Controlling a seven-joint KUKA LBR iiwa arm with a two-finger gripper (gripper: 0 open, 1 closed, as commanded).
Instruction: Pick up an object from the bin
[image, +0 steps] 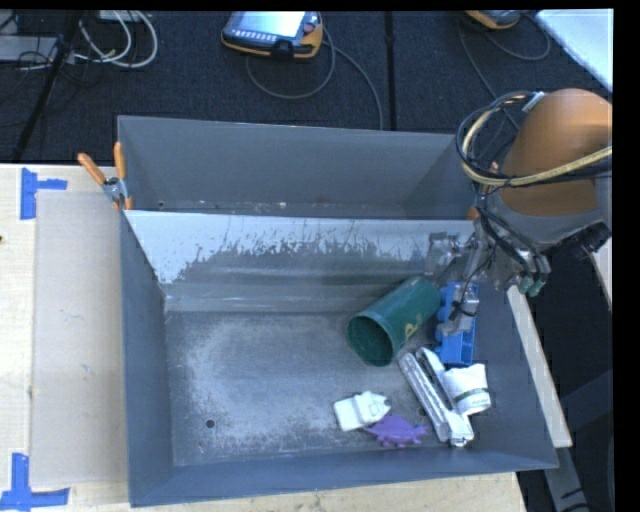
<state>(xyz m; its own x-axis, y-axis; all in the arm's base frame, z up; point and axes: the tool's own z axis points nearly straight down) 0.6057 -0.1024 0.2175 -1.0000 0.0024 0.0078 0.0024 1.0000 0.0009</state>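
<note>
- The gripper (457, 296) hangs low at the right side of the grey bin (250, 380), just over the far end of a blue block (457, 346). I cannot tell whether it is open or closed.
- A green cup (392, 323) lies on its side just left of the gripper, with its long axis running near-left to far-right and its base end nearest the gripper.
- A silver bar (433, 396) lies nearer.

Pale mark on the green cup (395, 322), unreadable
</note>
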